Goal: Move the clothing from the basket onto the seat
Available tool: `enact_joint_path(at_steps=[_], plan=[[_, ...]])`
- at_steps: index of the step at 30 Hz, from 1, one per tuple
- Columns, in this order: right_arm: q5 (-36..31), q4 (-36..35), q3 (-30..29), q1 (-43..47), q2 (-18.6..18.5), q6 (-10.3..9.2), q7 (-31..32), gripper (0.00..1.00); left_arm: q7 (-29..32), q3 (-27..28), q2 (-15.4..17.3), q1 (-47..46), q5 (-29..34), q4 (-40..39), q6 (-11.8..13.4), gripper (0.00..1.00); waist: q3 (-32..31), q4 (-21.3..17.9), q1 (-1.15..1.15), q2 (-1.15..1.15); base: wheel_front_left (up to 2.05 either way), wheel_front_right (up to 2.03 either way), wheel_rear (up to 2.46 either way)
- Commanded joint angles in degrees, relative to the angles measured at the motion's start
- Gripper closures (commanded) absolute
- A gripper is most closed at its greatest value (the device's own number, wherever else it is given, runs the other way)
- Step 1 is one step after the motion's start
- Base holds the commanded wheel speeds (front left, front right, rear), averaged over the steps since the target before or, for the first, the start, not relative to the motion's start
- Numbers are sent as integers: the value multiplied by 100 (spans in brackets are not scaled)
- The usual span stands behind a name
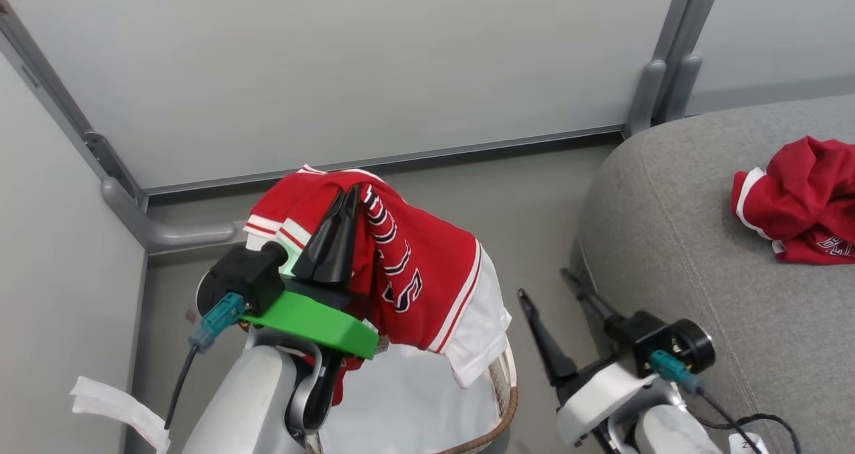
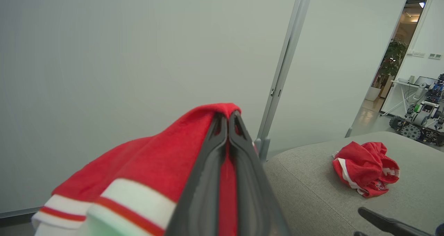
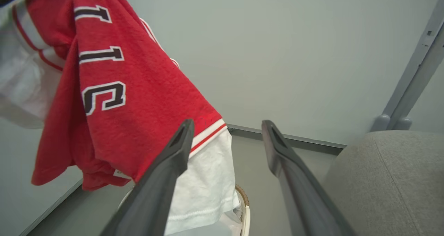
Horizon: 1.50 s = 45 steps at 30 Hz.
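My left gripper (image 1: pixel 349 197) is shut on the red jersey (image 1: pixel 414 274), lifted above the basket (image 1: pixel 505 410) with its white sleeve and dark lettering hanging down. The left wrist view has the shut gripper (image 2: pixel 228 115) pinching a fold of the red jersey (image 2: pixel 156 163). My right gripper (image 1: pixel 544 286) stands open and empty between the basket and the seat (image 1: pixel 668 240). A smaller red-and-white piece (image 1: pixel 798 200) lies crumpled on the seat (image 2: pixel 305 180), also seen as the red piece (image 2: pixel 364 171). Through my open right gripper (image 3: pixel 227 125) the jersey (image 3: pixel 121 107) hangs over the basket rim (image 3: pixel 245 201).
Grey partition panels with metal posts (image 1: pixel 658 73) close in the corner behind the basket. A white paper strip (image 1: pixel 113 404) lies at the lower left. Grey floor (image 1: pixel 534 200) separates basket and seat. Beyond a doorway stands another wheeled machine (image 2: pixel 421 121).
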Motion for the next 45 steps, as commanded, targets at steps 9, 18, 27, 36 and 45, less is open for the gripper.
enact_joint_path(at_steps=[9,18,27,36,45], plan=[[131,229,1360,-618,-22,-8,-12,0,-6,-211,-39,-103,18,3,-13,100,176,331,1,0,0,0,0],[364,873,2027,-1554,-20,-8,-12,0,-6,-530,-95,-326,-69,12,-13,100,389,621,1,0,0,0,0],[442,1698,2175,-1947,-19,-8,-12,0,-6,-972,-142,-530,-210,39,-13,100,412,959,1,0,0,0,0],[581,2086,2142,-2030,-19,-8,-11,90,-6,-1211,-177,-621,-308,25,-13,100,432,1118,1,0,0,0,0],[599,2018,1828,-1884,-19,-8,-11,100,-6,-1131,-183,-615,-282,74,-13,100,512,1070,1,0,0,0,0]])
